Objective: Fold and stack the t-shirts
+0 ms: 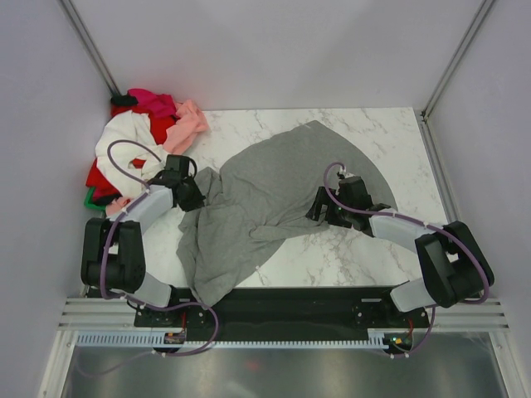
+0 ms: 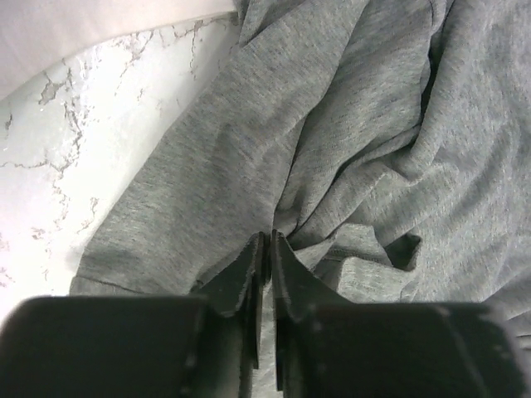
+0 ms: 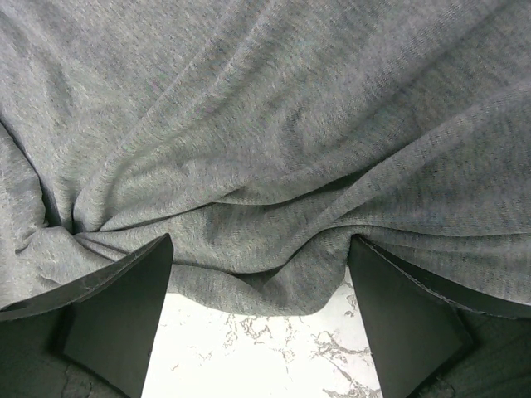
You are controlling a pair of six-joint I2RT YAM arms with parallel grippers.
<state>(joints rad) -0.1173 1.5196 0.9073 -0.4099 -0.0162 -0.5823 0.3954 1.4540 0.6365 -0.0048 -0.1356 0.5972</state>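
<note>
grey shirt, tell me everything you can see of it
The grey shirt is plain, soft knit cloth, not yet folded. It lies crumpled diagonally across the marble table. It is smoother at the far right and bunched and creased toward the near left, where it reaches the table's near edge. The left gripper has its jaws shut on a gathered fold. The right gripper has its jaws open astride the shirt's edge. No logo shows. The coloured pile does not seem to touch it.
</note>
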